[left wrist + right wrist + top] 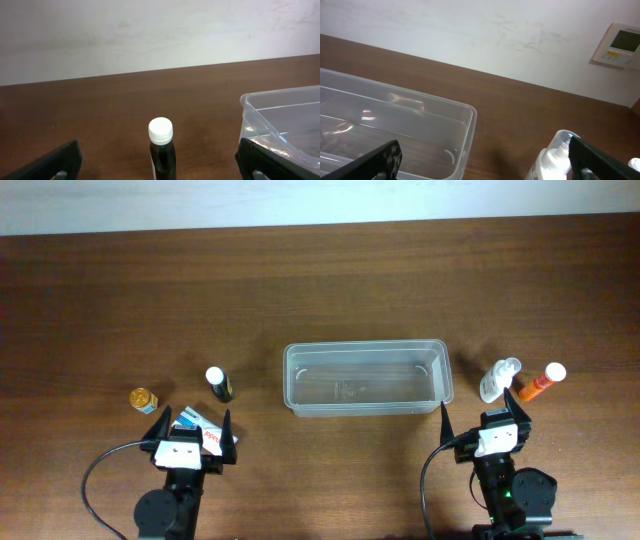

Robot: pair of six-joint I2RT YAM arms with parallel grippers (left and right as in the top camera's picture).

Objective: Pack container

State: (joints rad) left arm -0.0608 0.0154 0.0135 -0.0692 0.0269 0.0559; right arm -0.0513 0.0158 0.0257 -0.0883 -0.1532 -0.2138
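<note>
The clear plastic container point(367, 378) stands empty at the table's middle; it also shows in the left wrist view point(285, 122) and the right wrist view point(395, 130). A dark bottle with a white cap point(219, 384) stands left of it, straight ahead of my open left gripper point(190, 427) point(160, 162). A small box point(205, 434) lies under that gripper. An amber jar point(143, 400) is further left. A white spray bottle point(498, 380) point(552, 162) and an orange bottle point(541, 382) lie right of the container, ahead of my open right gripper point(482, 413) point(485, 162).
A white wall runs behind the table's far edge, with a wall panel point(619, 46) at the right. Bare brown tabletop point(320, 290) stretches behind the container.
</note>
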